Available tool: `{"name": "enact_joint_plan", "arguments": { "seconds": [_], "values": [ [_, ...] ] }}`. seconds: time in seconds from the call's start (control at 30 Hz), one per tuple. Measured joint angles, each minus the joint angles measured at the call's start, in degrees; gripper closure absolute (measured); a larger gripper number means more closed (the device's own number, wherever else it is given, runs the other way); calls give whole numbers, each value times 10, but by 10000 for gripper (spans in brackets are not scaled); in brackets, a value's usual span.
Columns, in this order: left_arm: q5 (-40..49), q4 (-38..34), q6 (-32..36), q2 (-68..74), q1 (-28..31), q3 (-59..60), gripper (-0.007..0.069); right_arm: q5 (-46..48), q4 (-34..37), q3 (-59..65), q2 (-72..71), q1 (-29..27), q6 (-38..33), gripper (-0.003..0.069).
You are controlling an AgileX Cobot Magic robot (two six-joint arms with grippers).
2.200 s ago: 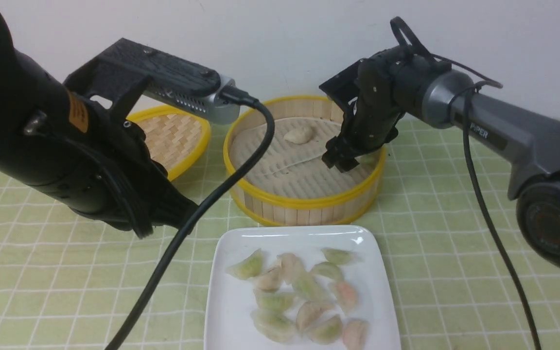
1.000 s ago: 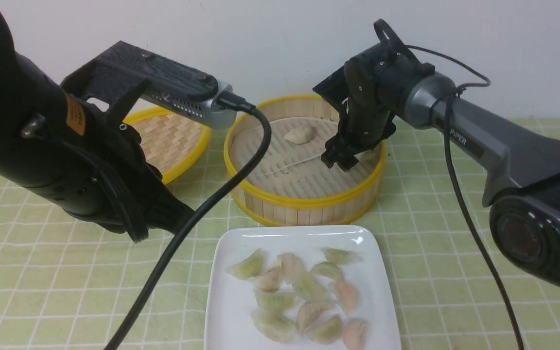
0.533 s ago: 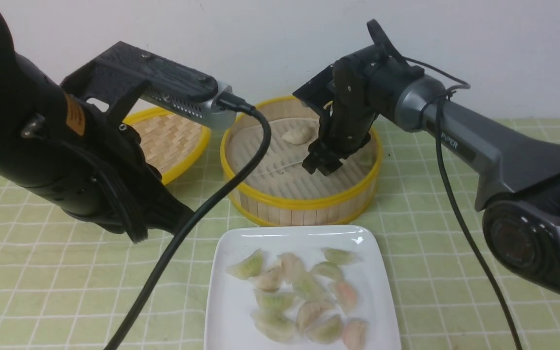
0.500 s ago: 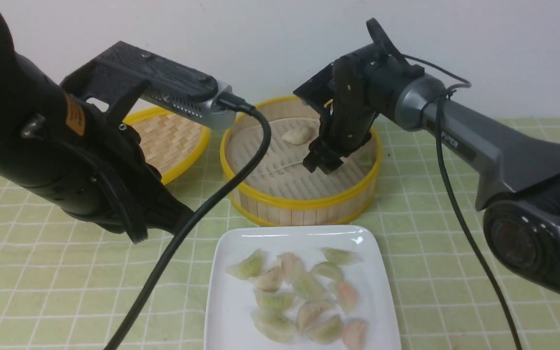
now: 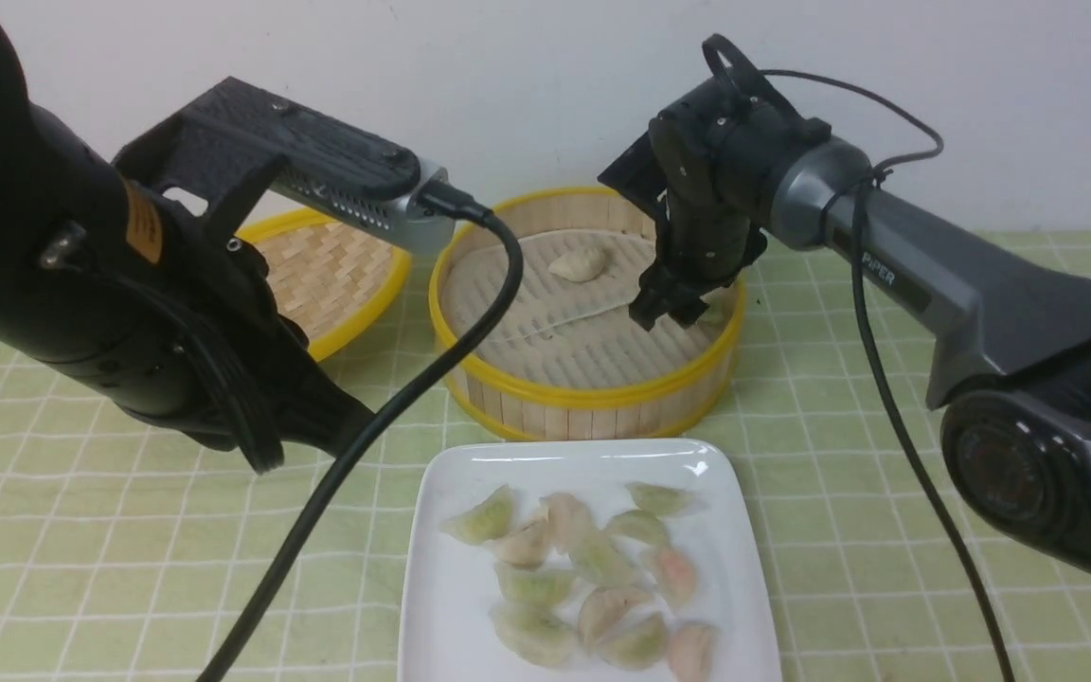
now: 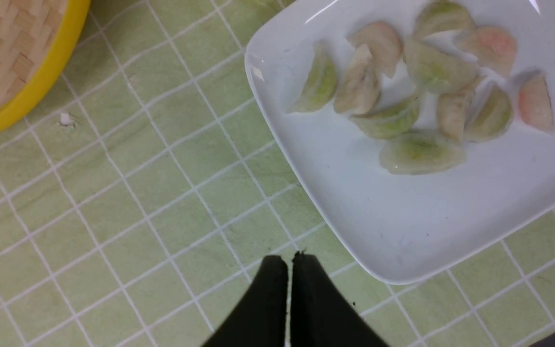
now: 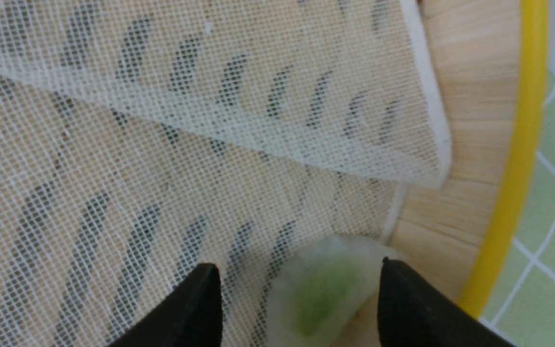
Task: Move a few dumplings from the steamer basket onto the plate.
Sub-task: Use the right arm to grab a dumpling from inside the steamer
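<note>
The steamer basket [image 5: 593, 396] stands at the back centre, its liner sheet [image 7: 162, 144] partly folded over. An off-white dumpling [image 5: 581, 264] lies at its far side. A pale green dumpling [image 7: 323, 289] lies against the right wall [image 7: 475, 120]. My right gripper [image 7: 297, 274] is open and low inside the basket, one finger on each side of that green dumpling, with a gap on one side. The plate [image 5: 451, 606] in front holds several dumplings [image 5: 593, 587]. My left gripper [image 6: 287, 260] is shut and empty, hovering over the cloth beside the plate's [image 6: 403, 231] corner.
A shallow woven lid [image 5: 337, 265] with a yellow rim lies left of the basket. The left arm's black cable [image 5: 413, 379] hangs across the basket's front left. A green checked cloth [image 5: 839, 474] covers the table, and a white wall stands close behind.
My right gripper has moved from nearer the basket's middle back to the right wall, over the green dumpling. The basket has slid slightly left. The left arm has stayed still.
</note>
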Motion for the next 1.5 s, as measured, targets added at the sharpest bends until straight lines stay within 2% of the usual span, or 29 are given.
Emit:
{"name": "enact_joint_plan", "arguments": {
  "seconds": [0.33,0.4,0.43,0.47,0.6,0.67,0.77,0.93,1.0,1.07,1.1,1.33,1.43,1.5],
  "values": [
    [0,2,0,0,0,0,631,-2,0,-1,9,0,-11,258],
    [0,2,1,0,0,0,631,-4,1,-1,10,0,-13,298],
    [0,2,1,0,0,0,631,-6,1,-1,11,0,-19,344],
    [0,2,1,0,0,0,631,-6,1,-1,11,0,-21,353],
    [0,2,1,0,0,0,631,-12,38,-11,11,-2,-50,572],
    [0,2,1,0,0,0,631,-6,63,-23,15,4,-54,638],
    [0,2,1,0,0,0,631,0,76,-51,17,16,-56,666],
    [0,2,1,0,0,0,631,4,71,-79,2,31,-45,669],
    [0,2,1,0,0,0,631,4,51,-82,-2,33,-30,658],
    [0,2,1,0,0,0,631,5,24,-77,-3,31,-17,599],
    [0,2,1,0,0,0,631,5,23,-76,-3,31,-17,599],
    [1,2,2,0,0,0,631,6,-7,-43,5,21,18,309],
    [2,2,5,0,0,0,631,6,-15,-41,14,14,47,223],
    [2,2,5,0,0,0,631,6,-15,-41,16,11,55,203]
  ]
}}
